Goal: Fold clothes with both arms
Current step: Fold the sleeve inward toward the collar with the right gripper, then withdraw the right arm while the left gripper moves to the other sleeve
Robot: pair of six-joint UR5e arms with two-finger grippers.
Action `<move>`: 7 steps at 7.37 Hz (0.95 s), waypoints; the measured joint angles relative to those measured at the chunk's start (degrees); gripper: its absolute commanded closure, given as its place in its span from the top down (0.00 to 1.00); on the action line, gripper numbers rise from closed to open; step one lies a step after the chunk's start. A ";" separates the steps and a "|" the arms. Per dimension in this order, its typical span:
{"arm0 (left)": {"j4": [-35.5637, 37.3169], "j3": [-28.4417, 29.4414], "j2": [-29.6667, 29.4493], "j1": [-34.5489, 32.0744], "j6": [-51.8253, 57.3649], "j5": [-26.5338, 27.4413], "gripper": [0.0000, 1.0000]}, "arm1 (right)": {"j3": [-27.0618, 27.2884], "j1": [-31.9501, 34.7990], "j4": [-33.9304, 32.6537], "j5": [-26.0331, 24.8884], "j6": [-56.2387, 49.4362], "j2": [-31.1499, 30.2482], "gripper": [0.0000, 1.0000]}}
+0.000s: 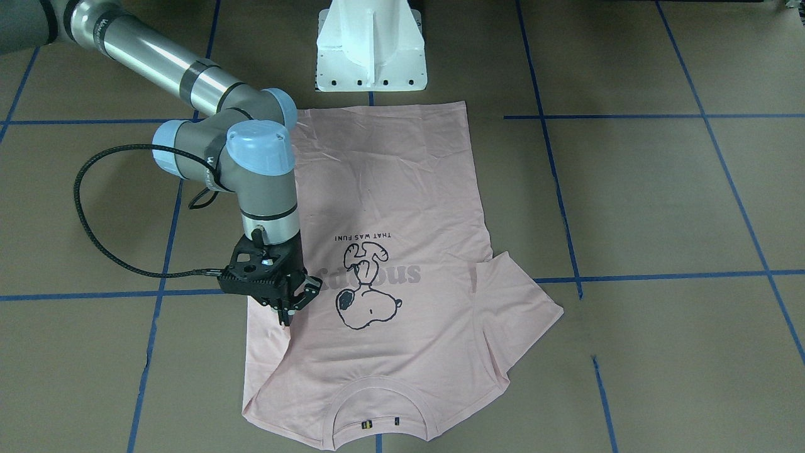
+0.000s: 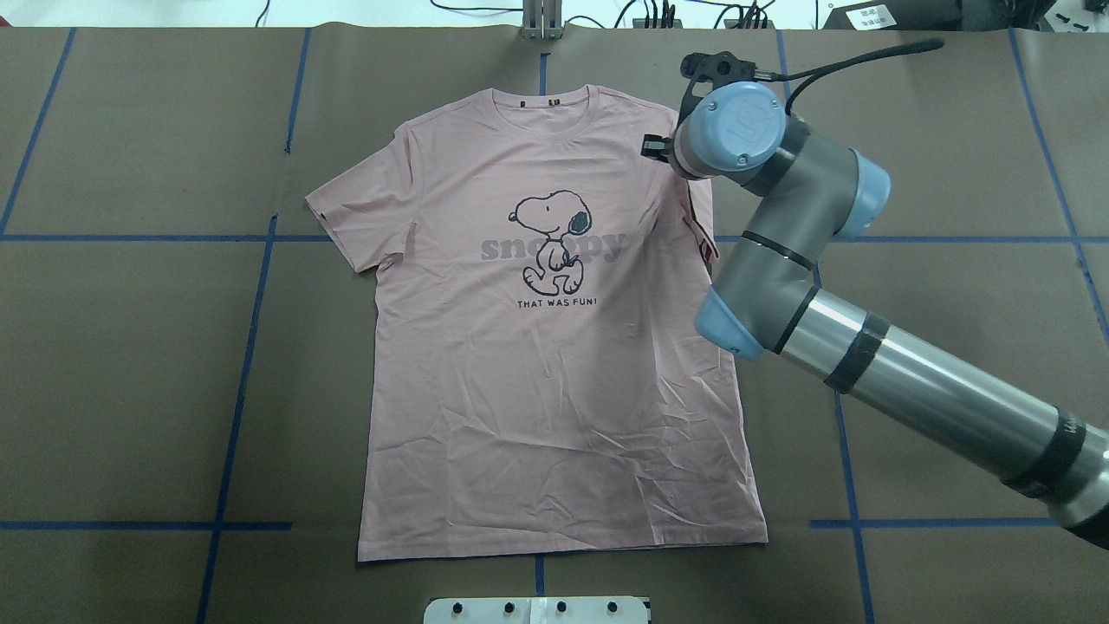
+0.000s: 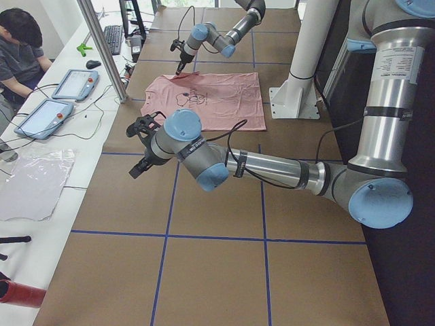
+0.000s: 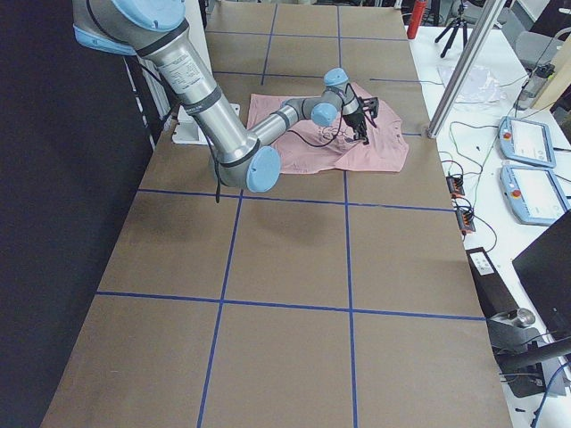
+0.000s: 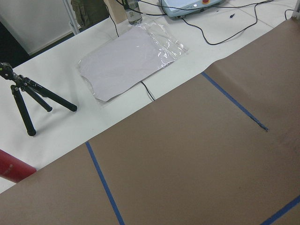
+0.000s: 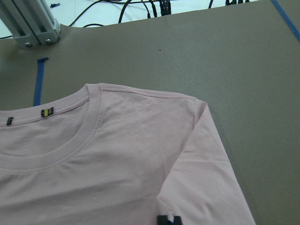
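T-shirt (image 2: 554,390): face up on desk (image 2: 130,347). Right tool (image 1: 285,319) closed on its shoulder fabric; left tool (image 3: 138,166) far off, state: open. Risk: 1-arm pull drags, skews it.

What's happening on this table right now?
A two-armed robot is starting to fold a pink Snoopy T-shirt, which lies flat, print up, on the brown table. The right gripper is just above the shirt beside its sleeve, fingertips apparently pinched on the fabric. The left gripper hangs above bare table, away from the shirt, and it is open.
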 measured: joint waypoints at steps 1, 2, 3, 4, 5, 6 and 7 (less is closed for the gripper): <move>-0.01 0.05 0.09 0.02 0.00 -0.18 1.00 | -0.91 -0.68 -0.03 -0.77 0.27 1.01 0.99; -0.03 0.11 0.22 0.03 0.06 -0.22 1.00 | -1.89 -0.98 -0.01 -1.13 0.77 1.78 1.00; -0.03 0.17 0.36 0.03 0.28 -0.10 1.00 | -2.67 -1.02 -0.11 -1.25 1.13 2.55 1.00; 0.03 0.31 0.39 0.03 0.36 0.02 1.00 | -3.03 -0.58 -0.25 -0.85 0.56 3.30 1.00; 0.02 0.50 0.37 0.06 0.19 -0.03 1.00 | -3.09 0.88 -0.39 0.92 -1.30 3.68 1.00; -0.42 0.39 0.26 0.20 0.15 -0.11 1.00 | -3.03 3.36 -0.60 4.35 -4.30 3.81 1.00; -1.34 0.17 0.13 1.27 0.11 -0.16 1.00 | -2.92 6.93 -0.82 9.36 -8.59 3.69 1.00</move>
